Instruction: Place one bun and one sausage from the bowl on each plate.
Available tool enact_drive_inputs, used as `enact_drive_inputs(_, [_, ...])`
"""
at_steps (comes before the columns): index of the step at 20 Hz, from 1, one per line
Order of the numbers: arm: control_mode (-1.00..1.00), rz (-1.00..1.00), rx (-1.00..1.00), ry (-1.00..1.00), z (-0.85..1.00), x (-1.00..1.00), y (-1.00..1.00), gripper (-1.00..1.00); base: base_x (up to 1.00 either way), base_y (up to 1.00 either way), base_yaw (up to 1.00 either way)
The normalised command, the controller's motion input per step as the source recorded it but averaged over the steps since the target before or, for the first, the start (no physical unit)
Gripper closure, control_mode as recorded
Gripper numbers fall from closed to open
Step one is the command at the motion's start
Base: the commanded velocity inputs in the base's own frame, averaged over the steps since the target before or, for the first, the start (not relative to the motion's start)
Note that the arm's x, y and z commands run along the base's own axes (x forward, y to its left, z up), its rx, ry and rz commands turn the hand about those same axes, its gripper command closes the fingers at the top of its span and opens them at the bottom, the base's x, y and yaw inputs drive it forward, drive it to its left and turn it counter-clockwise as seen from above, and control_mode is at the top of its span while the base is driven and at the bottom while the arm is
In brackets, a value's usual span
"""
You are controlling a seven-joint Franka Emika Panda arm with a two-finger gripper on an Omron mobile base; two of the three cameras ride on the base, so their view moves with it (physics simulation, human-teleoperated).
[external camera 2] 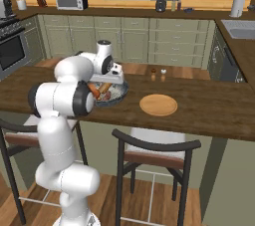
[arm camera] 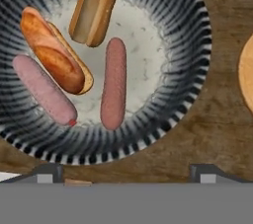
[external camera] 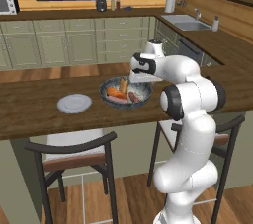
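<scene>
Looking from the left base view, the bowl [external camera: 126, 93] sits on the wooden counter [external camera: 44, 109], with the arm's wrist bent over its right half so that the gripper [external camera: 132, 81] hangs just above the food. A bun [external camera: 123, 85] stands up out of the bowl beside the hand, and an orange bun [external camera: 115, 92] and pinkish sausages [external camera: 117, 98] lie lower in it. The pale grey plate [external camera: 74, 103] lies to the left of the bowl, apart from it, with nothing on it. Two dark stools [external camera: 74, 156] stand at the near side of the counter.

From the right base view, the bowl [external camera 2: 112, 93] is partly hidden behind the arm's white elbow, and the gripper [external camera 2: 110, 81] is directly over it. The tan plate [external camera 2: 158, 105] lies to the right of the bowl, near but not touching, and is bare. Two small shakers [external camera 2: 158, 73] stand at the far edge of the counter.

In the hand view, the bowl [arm camera: 163, 114] lies straight below the hand. Two buns lie in it, one at the top [arm camera: 97, 5] and one at the left [arm camera: 53, 51], with one sausage [arm camera: 43, 90] along the left bun and another sausage [arm camera: 114, 83] near the middle. The fingertips [arm camera: 48, 172] show far apart at the bottom edge, spread wide and holding nothing, short of the bowl's near rim. A sliver of the tan plate [arm camera: 246, 75] shows at the right edge.
</scene>
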Motion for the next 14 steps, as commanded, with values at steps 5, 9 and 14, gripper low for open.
enact_drive_inputs(5, [-1.00,0.00,0.00,0.00,-0.20,0.27,0.04,-1.00,0.00,0.00,0.00])
enact_drive_inputs(9, [-1.00,0.00,0.00,0.05,-0.23,0.34,0.21,-1.00,0.00,0.00,0.00])
enact_drive_inputs(14, [-1.00,0.00,0.00,0.11,-0.35,0.37,0.21,-1.00,0.00,0.00,0.00])
